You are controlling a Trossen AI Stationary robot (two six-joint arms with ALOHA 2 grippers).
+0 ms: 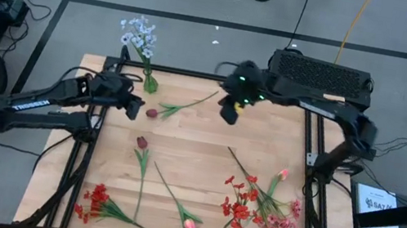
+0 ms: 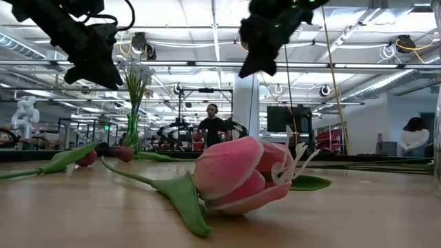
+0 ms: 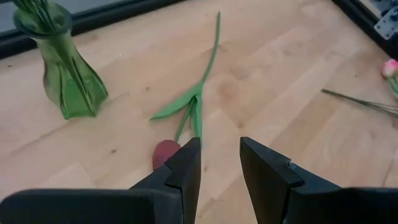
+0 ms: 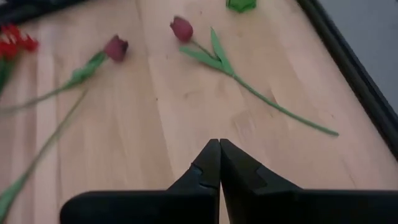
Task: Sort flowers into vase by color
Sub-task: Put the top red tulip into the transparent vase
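Observation:
A green glass vase [image 1: 147,81] [image 3: 64,70] stands near the table's far left edge and holds the white/pale-blue sprig [image 1: 138,33]. A dark red tulip [image 1: 152,112] [image 3: 165,152] lies flat on the wood, its stem [image 3: 211,56] running toward the far edge. My left gripper [image 1: 138,108] [image 3: 219,146] hovers open just beside that bud, clear of the table. My right gripper [image 1: 228,114] [image 4: 219,144] hangs shut above the far middle of the table, holding nothing. A second dark red tulip [image 1: 142,143] [image 4: 115,47] lies nearer the middle.
A pink tulip [image 1: 190,226] [image 2: 234,172] lies by the near edge. A red cluster [image 1: 95,199] sits at the near left. Red clusters [image 1: 238,207], pink clusters [image 1: 281,224] and a pink bud [image 1: 283,174] are heaped at the near right. Bare wood [image 1: 207,144] spans the middle.

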